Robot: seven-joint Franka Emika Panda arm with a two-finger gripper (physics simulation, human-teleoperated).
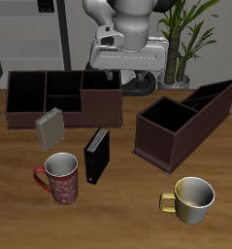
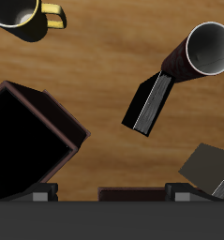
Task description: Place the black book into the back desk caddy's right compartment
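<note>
**Q:** What is found nearest the front edge, and does it matter?

**A:** A pale mug point(image 1: 190, 197) and a red mug point(image 1: 61, 178) are set there. Neither is part of the task. The red mug is just beside the target, so it is to be treated as an obstacle.

**Q:** Where is the book located?

**A:** The book point(image 1: 96, 156) is stood upright on the table just behind the red mug, free of any grip. Because it is stood on edge, its thin edge is presented upward – a pose judged well suited to a pinch from above. In the wrist view the book point(image 2: 148, 101) is seen from overhead, apart from the fingers. A grey book point(image 1: 49, 128) is propped farther back and is not to be confused with it.

**Q:** And the destination?

**A:** Beyond a slanted caddy point(image 1: 181, 122), the back caddy point(image 1: 59, 97) is laid along the rear. Its right compartment point(image 1: 100, 97) is open-topped and appears unoccupied.

**Q:** How is the gripper held?

**A:** The gripper point(image 1: 125, 78) is held high above the rear of the table – nothing is carried. The fingers point(image 2: 43, 195) are spread wide. The task is judged not yet begun. A descent over the book would be required first, with clearance kept from the red mug.
</note>
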